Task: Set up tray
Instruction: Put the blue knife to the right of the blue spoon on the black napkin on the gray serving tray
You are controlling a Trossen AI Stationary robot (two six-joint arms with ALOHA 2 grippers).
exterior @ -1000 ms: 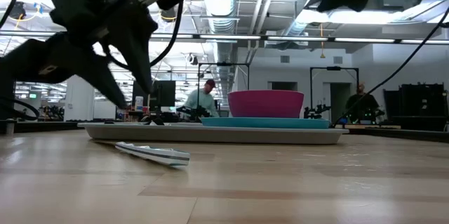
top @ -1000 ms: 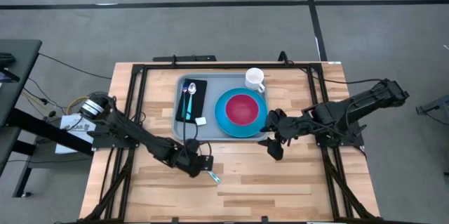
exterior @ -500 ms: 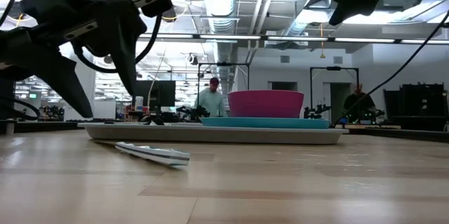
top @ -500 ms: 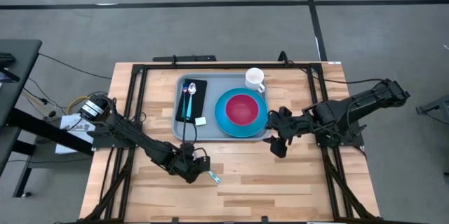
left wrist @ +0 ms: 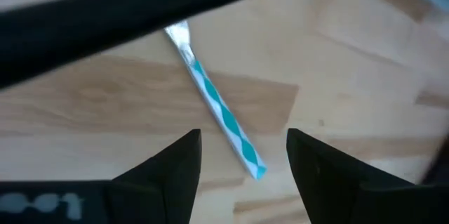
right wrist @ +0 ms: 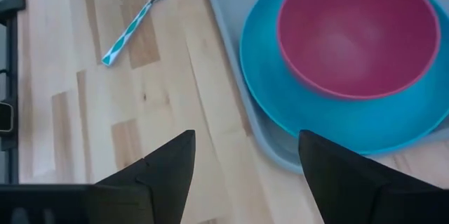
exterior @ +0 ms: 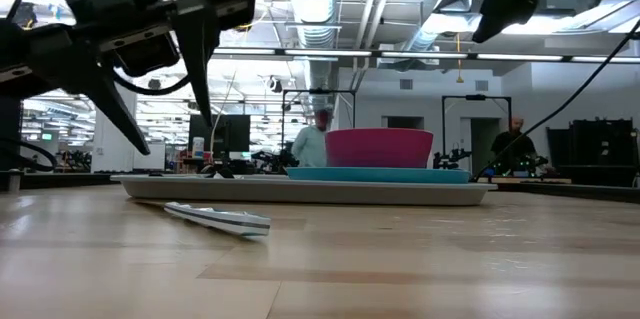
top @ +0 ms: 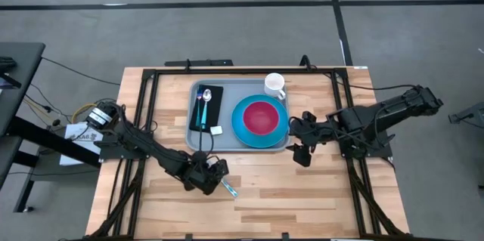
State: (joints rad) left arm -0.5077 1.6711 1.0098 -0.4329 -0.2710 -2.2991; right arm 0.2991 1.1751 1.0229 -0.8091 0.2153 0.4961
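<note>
Left gripper (top: 215,177), seen from above: fingers spread wide and holding nothing, hovering just above the wooden table (top: 302,203) over a piece of cutlery with a teal-and-white patterned handle (top: 229,190). In the left wrist view the two dark fingers (left wrist: 168,168) stand either side of the handle's end without touching it; the metal head is partly hidden behind a dark bar, so whether it is a fork, a spoon or a knife cannot be told there. In the right wrist view the same utensil (right wrist: 137,20) appears to end in a knife blade. In the low view it (exterior: 218,218) lies flat on the wood, just in front of the tray.

Right gripper (top: 301,144): likewise wide open and empty, raised beside the tray's right-hand edge, at about 4 o'clock from the plate. Its wrist view looks down past both fingers (right wrist: 168,168) onto the tray's corner.

Tray (top: 227,141): a grey-blue rectangle with rounded corners, lying flat on the table at 12 o'clock from the left gripper. On it rest a blue plate (top: 240,126) carrying a pink bowl (top: 262,117), a black napkin (top: 214,109) at the plate's 9 o'clock with a spoon (top: 204,103) lying on it, and a white mug (top: 274,84) at the plate's 1 o'clock, on the tray's far corner.

Background, low view: a person (exterior: 312,144) stands in the room beyond the table.
</note>
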